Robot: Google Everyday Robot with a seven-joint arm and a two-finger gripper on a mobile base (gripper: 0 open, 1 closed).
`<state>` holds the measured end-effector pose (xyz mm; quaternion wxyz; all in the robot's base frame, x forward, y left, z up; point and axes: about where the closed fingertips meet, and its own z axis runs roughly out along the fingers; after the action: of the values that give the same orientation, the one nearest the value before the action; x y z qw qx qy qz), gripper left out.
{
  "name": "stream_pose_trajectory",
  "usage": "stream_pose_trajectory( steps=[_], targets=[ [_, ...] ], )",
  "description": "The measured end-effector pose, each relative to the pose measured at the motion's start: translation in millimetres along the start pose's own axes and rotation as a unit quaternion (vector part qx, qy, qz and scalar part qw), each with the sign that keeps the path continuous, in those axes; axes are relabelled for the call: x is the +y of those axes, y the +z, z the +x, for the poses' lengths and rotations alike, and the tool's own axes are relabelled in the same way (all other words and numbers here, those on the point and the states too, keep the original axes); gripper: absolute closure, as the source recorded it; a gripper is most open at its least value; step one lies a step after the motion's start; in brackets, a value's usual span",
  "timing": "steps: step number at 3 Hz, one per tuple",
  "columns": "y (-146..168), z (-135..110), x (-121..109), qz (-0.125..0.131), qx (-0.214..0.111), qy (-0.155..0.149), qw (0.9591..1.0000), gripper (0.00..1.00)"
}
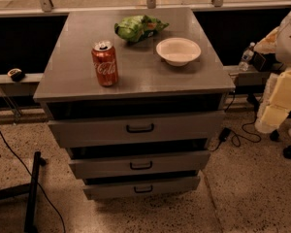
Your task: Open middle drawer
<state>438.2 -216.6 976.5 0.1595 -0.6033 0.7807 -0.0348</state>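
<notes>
The grey metal cabinet [136, 84] has three drawers stacked at its front. The middle drawer [174, 163] has a medium-height grey front panel with a small black bar handle [141, 165] at its centre. A dark gap shows above its panel, and none of its inside is visible. The top drawer [87, 130] sits above it and the bottom drawer [174, 185] below it. My arm comes in at the right edge, and its pale yellowish gripper [274, 111] hangs to the right of the cabinet, apart from it, well above the top drawer's height.
On the cabinet top stand a red cola can [105, 63], a green chip bag [138, 27] and a white bowl [178, 51]. A water bottle [246, 57] stands on the ledge at right. Black cables [237, 135] lie on the floor at right, and a black stand [31, 193] is at left.
</notes>
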Motion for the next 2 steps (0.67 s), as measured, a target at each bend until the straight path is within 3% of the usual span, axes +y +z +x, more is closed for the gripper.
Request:
stream_pose_trajectory(
  steps=[1, 2],
  targets=[
    [0.0, 0.0, 0.0, 0.0, 0.0, 0.0, 1.0, 0.0],
    [35.1, 6.4, 8.2, -0.012, -0.014, 0.003, 0.9998, 0.0]
  ],
)
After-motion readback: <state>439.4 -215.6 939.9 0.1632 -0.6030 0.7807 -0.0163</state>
